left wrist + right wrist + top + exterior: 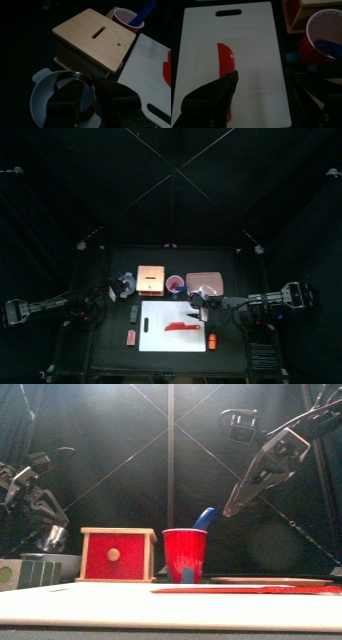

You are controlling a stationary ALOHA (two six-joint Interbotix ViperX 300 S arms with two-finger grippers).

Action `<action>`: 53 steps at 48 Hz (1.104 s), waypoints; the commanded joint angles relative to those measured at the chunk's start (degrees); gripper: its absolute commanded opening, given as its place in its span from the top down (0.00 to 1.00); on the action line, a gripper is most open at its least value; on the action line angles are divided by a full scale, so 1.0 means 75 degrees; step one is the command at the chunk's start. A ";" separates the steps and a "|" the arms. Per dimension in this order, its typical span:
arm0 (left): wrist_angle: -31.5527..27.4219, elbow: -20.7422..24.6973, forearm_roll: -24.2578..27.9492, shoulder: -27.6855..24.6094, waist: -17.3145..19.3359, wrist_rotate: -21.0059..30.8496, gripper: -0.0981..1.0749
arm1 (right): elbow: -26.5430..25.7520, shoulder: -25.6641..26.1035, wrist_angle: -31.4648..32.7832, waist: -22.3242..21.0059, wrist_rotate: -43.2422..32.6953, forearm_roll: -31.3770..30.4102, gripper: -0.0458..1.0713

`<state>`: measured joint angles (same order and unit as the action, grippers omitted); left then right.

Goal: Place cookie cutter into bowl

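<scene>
Hovering: right gripper [261, 92] wide open, empty, above board [251, 45]; knife [228, 62] below. Cutter in view; 1 locate-and-reach step next.

You see a pale wooden box [95, 42] with a red front [116, 555], a red cup [319, 42] holding a blue utensil [203, 519], a white cutting board [246, 55] bearing a red knife [227, 65], a pale blue bowl [203, 281], and a black desk [114, 260].

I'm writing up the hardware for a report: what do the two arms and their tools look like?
Both arms are black, jointed and slim. The right tool has two broad matte black jaws; the left tool looks equally dark and bulky. In the front view, the right arm shows grey highlights and a looped black cable above.
</scene>
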<state>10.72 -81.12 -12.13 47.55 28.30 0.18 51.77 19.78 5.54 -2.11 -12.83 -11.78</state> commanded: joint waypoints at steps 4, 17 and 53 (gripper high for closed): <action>0.0023 0.0141 -0.0023 -0.0023 0.0047 -0.0012 0.26 | -0.0129 0.0035 -0.0070 -0.0047 0.0023 -0.0012 0.03; -0.0434 0.0293 -0.0340 -0.0012 0.0129 0.0035 0.23 | -0.0152 0.0023 -0.0070 -0.0117 0.0023 -0.0023 0.03; -0.3047 0.1289 -0.0926 -0.0434 0.1043 0.0023 0.23 | -0.0234 -0.0246 -0.0164 -0.0164 0.0035 -0.0129 0.03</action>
<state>-12.39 -72.95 -19.42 44.74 35.86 0.44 51.33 17.31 4.75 -3.08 -12.66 -12.74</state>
